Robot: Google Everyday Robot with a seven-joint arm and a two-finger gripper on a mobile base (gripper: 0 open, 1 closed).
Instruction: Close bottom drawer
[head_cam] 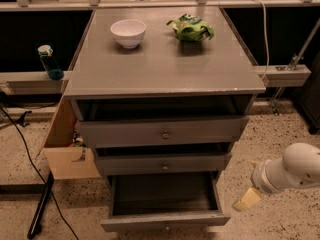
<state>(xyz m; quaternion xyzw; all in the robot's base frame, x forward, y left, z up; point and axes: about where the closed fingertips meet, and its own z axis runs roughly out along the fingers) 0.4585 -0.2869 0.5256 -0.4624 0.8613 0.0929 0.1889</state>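
The grey wooden cabinet (165, 69) has three drawers. The bottom drawer (165, 219) is pulled far out, its long tray empty and its slim front panel at the lower edge of the view. The middle drawer (162, 164) and top drawer (162, 131) stand slightly out. My gripper (246, 200) is low at the right, beside the bottom drawer's right front corner and apart from it, on the white arm (295, 171).
A white bowl (128, 32) and a green bag (190, 27) sit on the cabinet top. An open cardboard box (67, 149) stands left of the cabinet. A blue bottle (49, 62) stands on the left ledge. Black cables (30, 159) cross the speckled floor.
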